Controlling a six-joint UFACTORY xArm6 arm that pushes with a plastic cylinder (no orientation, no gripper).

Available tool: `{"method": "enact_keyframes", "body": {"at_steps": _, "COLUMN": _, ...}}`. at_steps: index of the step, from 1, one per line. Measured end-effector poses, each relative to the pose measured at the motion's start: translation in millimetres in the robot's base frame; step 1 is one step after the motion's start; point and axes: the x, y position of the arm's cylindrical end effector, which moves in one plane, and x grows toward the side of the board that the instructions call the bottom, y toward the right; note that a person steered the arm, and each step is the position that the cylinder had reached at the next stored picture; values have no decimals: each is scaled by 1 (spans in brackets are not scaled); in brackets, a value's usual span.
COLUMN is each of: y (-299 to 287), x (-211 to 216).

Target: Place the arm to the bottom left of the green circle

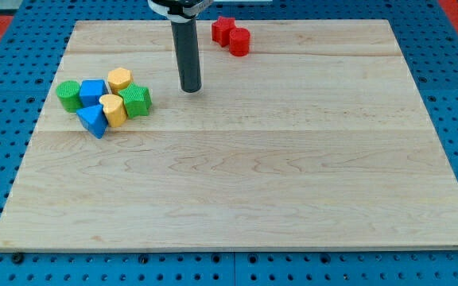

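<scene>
The arm ends in a plain dark rod, so there is no gripper to be open or closed and nothing is held; the tip (191,90) rests on the wooden bench (237,183) in its upper middle part, touching no block. The relation that matters is where the green circle (69,95) lies from the tip: it sits well away toward the view's left and at almost the same height, only slightly lower. It is the leftmost piece of a tight cluster. Between the tip and the circle, in order from the tip, stand a green star-shaped block (136,101), a yellow hexagon (119,79) above a yellow heart-shaped block (114,110), then a blue cube (93,92) pressed against the circle, with a blue triangle (93,121) just below it. A red star (223,29) and a red cylinder (239,41) lie to the tip's upper right, close together and clear of any likely route. The goal spot, below and left of the circle, is bare bench near the left edge. A straight run leftward would probably plough through the cluster, so a path dipping below the blue triangle and then curving up toward the circle's lower left looks the safer choice.
</scene>
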Motion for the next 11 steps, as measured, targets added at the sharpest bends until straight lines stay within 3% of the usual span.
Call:
{"method": "enact_keyframes", "body": {"at_steps": 3, "y": 0, "x": 3}}
{"method": "enact_keyframes", "body": {"at_steps": 4, "y": 10, "x": 25}}
{"method": "enact_keyframes", "body": {"at_steps": 5, "y": 13, "x": 99}}
{"method": "enact_keyframes", "body": {"at_steps": 6, "y": -38, "x": 159}}
{"method": "enact_keyframes", "body": {"at_steps": 7, "y": -146, "x": 173}}
{"method": "enact_keyframes", "body": {"at_steps": 8, "y": -241, "x": 158}}
{"method": "enact_keyframes", "body": {"at_steps": 9, "y": -242, "x": 155}}
{"method": "enact_keyframes", "body": {"at_steps": 11, "y": -242, "x": 75}}
